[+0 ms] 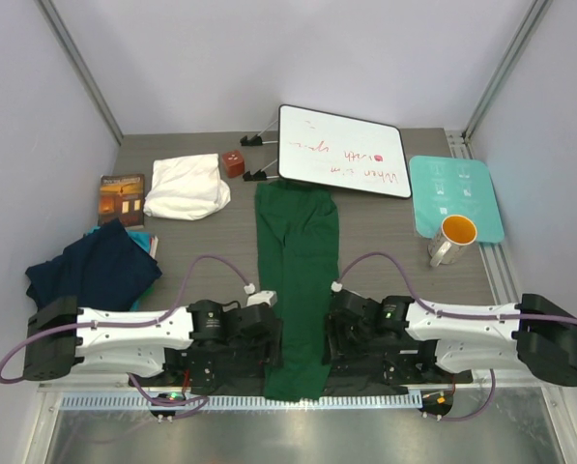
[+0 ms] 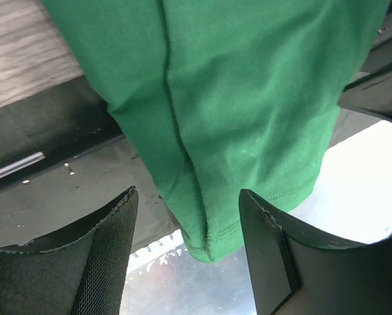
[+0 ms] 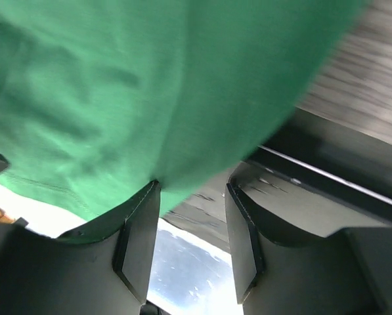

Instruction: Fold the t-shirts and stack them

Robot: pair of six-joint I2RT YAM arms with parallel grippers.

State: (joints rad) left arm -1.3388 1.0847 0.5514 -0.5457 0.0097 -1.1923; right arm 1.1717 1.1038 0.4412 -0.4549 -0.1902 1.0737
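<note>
On teal board, mug, left claw, right claw, both gaping empty, beside green t-shirt

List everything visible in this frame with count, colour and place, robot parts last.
green t-shirt: one, dark green, table centre, folded into a long strip, near end hanging over the near edge
navy t-shirt: one, navy blue, crumpled, left side
white t-shirt: one, cream-white, folded, far left
book: one, brown, left of the white t-shirt
cube: one, red-brown, right of the white t-shirt
whiteboard: one, white with red writing, far centre
teal board: one, teal, far right
mug: one, white with yellow inside, at the teal board's near edge
left arm: one, white and black, near left
right arm: one, white and black, near right
left fingers: two, black, open, at the green t-shirt's hem
right fingers: two, black, open, at the same hem
</note>
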